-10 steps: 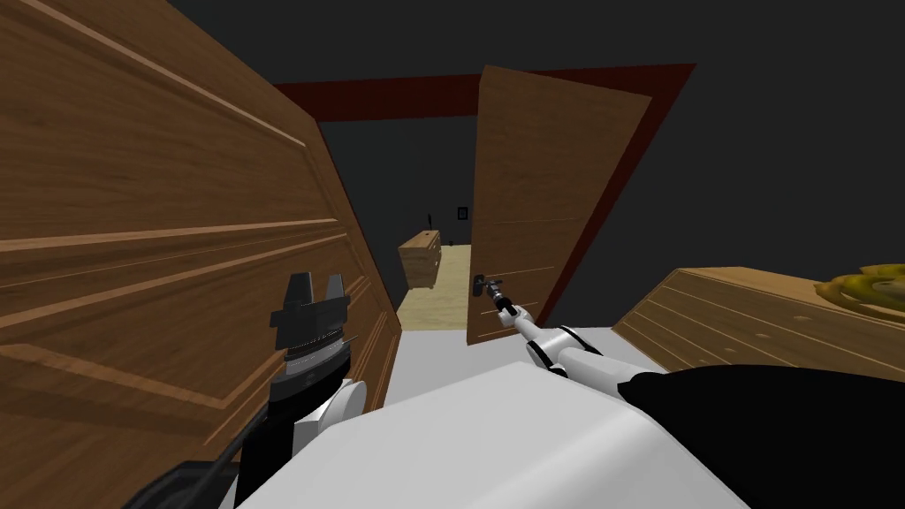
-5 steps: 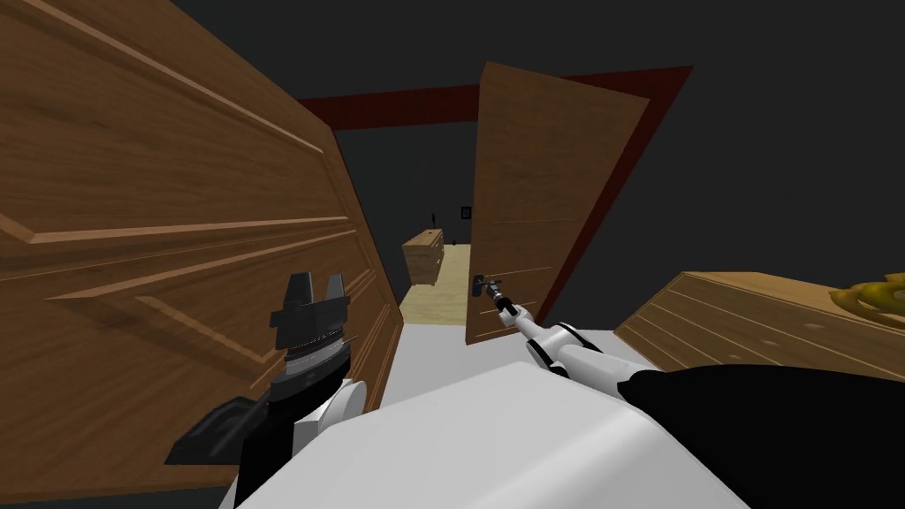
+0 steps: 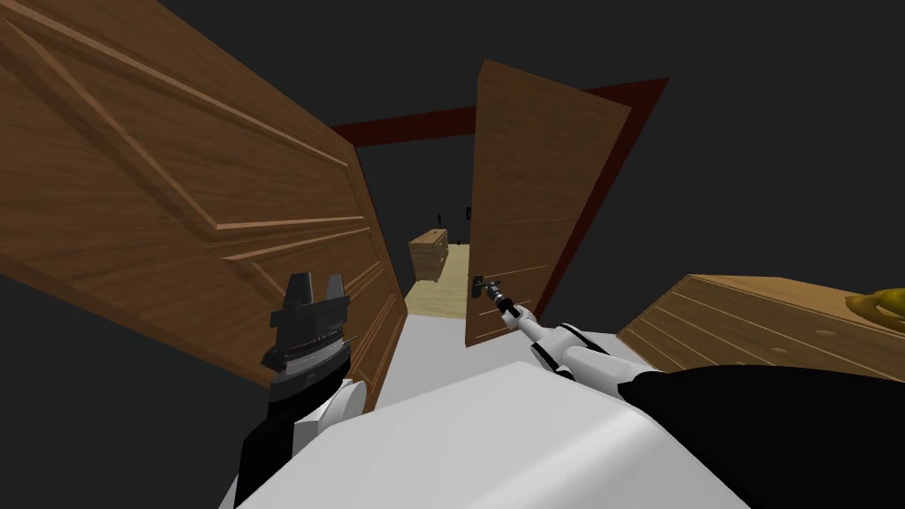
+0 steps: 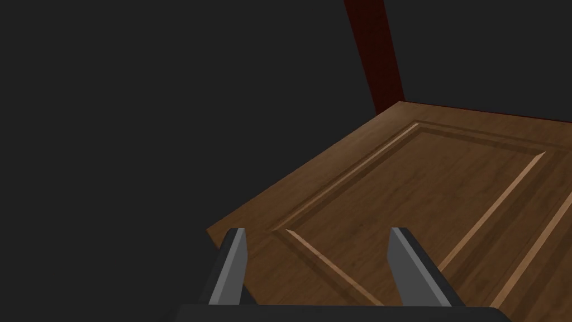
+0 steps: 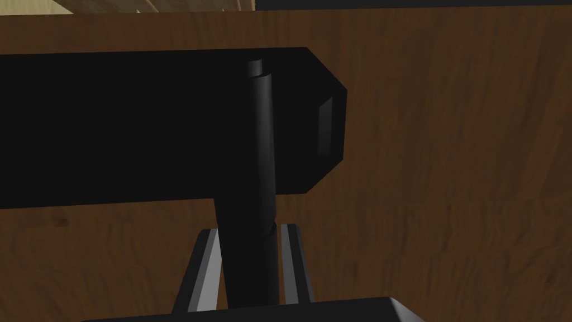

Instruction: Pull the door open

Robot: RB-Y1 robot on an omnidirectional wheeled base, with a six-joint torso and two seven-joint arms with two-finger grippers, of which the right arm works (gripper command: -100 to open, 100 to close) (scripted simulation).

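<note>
The brown wooden door point(image 3: 539, 194) stands partly open in a dark red frame point(image 3: 415, 125). Its dark handle point(image 3: 480, 284) is at the leaf's free edge. My right arm reaches out to it, and my right gripper point(image 3: 491, 292) is at the handle. In the right wrist view the black lever point(image 5: 254, 162) runs up between the fingers point(image 5: 204, 268), with my right gripper point(image 5: 249, 263) shut on it in front of a black plate point(image 5: 139, 123). My left gripper point(image 3: 311, 290) is raised near my chest, and in the left wrist view it point(image 4: 318, 268) is open and holds nothing.
A large panelled wooden surface point(image 3: 177, 194) slants close on my left, right by the left gripper. A low wooden dresser point(image 3: 760, 322) stands at my right. Through the gap lie a pale floor and a wooden chest of drawers point(image 3: 430, 254).
My view has turned: the panelled wood on the left has slid up and away, with dark wall now below it. The door leaf looks slightly narrower. The right gripper stays on the handle.
</note>
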